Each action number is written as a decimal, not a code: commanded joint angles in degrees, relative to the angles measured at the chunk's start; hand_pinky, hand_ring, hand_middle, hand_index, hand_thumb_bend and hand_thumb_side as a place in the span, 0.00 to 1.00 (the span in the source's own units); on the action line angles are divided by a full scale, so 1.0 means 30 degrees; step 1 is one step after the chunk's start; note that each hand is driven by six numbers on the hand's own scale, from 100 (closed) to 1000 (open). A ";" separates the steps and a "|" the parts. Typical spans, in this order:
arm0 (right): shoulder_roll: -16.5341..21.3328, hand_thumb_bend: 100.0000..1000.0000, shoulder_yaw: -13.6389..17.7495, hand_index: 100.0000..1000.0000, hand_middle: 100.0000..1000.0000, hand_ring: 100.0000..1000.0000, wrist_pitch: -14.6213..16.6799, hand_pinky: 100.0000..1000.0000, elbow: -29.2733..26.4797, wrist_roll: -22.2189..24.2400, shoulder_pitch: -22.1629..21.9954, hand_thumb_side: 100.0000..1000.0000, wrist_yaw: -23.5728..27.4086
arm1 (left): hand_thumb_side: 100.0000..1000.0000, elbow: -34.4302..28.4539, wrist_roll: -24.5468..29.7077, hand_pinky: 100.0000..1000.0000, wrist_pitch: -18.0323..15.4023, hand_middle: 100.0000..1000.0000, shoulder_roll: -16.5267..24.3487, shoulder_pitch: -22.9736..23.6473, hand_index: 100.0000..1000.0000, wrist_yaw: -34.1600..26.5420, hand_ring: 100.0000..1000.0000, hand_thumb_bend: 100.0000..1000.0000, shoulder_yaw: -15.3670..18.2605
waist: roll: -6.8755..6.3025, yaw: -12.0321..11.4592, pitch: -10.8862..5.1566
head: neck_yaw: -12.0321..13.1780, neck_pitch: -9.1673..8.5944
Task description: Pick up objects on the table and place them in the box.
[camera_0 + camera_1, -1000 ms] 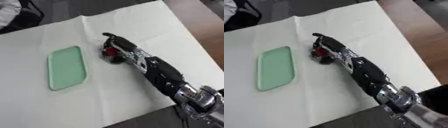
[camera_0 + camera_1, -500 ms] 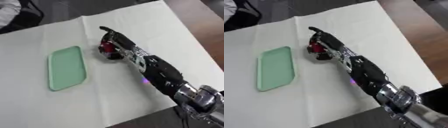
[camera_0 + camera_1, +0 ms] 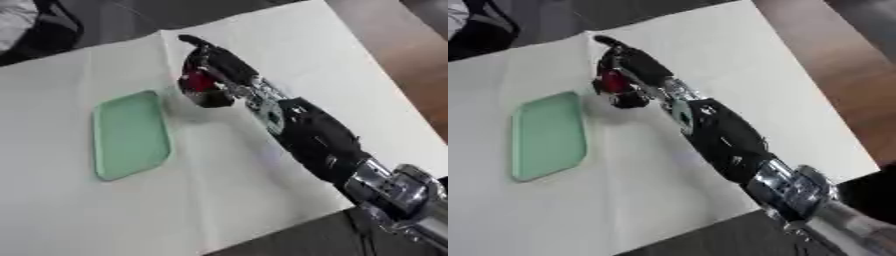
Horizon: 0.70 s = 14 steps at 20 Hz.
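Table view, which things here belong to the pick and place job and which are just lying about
Part of the job:
- right robot hand, curled round a red object
- green tray, the only container in view

Just there:
- white table cover

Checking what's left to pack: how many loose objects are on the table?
1: a red object in the right hand, beside the green tray. The hand may hide others.
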<state>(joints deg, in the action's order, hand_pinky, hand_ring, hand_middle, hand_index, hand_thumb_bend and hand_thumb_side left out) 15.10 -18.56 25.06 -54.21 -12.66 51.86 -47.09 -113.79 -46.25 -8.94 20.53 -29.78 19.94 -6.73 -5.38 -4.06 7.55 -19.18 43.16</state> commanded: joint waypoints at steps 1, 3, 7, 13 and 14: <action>0.0209 0.00 -0.0493 0.00 0.00 1.00 -0.0387 0.00 -0.1891 0.0802 0.0738 0.00 0.1387 | 0.73 -0.0269 0.0107 0.38 0.0014 0.55 0.0440 -0.0152 0.64 -0.0078 0.38 0.34 -0.0002 | 0.0054 0.0001 -0.0386 | -0.0145 -0.0016; 0.0229 0.00 -0.0823 0.00 0.00 1.00 -0.0608 0.00 -0.2768 0.1348 0.0817 0.00 0.2420 | 0.73 -0.0269 0.0122 0.39 0.0004 0.55 0.0425 -0.0181 0.64 -0.0081 0.38 0.34 -0.0007 | 0.0068 -0.0028 -0.0391 | -0.0200 0.0001; 0.0242 0.00 -0.1338 0.00 0.00 1.00 -0.0931 0.00 -0.4014 0.2337 0.0982 0.00 0.3960 | 0.73 -0.0269 0.0146 0.39 -0.0049 0.55 0.0364 -0.0282 0.64 -0.0071 0.38 0.34 -0.0028 | 0.0128 -0.0122 -0.0387 | -0.0257 -0.0058; 0.0055 0.00 -0.1884 0.00 0.00 1.00 -0.0944 0.00 -0.4955 0.3428 0.1248 0.01 0.5242 | 0.73 -0.0269 0.0192 0.40 -0.0178 0.55 0.0098 -0.0615 0.64 -0.0104 0.39 0.34 -0.0077 | 0.0197 -0.0401 -0.0304 | -0.0322 -0.0231; 0.0006 0.00 -0.1951 0.00 0.00 1.00 -0.0926 0.00 -0.5043 0.3559 0.1279 0.01 0.5351 | 0.73 -0.0269 0.0203 0.40 -0.0210 0.55 0.0042 -0.0692 0.64 -0.0112 0.39 0.34 -0.0091 | 0.0220 -0.0465 -0.0282 | -0.0369 -0.0277</action>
<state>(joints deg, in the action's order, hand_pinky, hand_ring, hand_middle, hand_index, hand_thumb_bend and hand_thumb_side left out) 15.07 -24.36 22.25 -67.86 -2.57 54.08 -31.87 -113.79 -45.75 -9.25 20.40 -30.79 19.87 -7.09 -4.82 -5.40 7.47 -19.51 43.07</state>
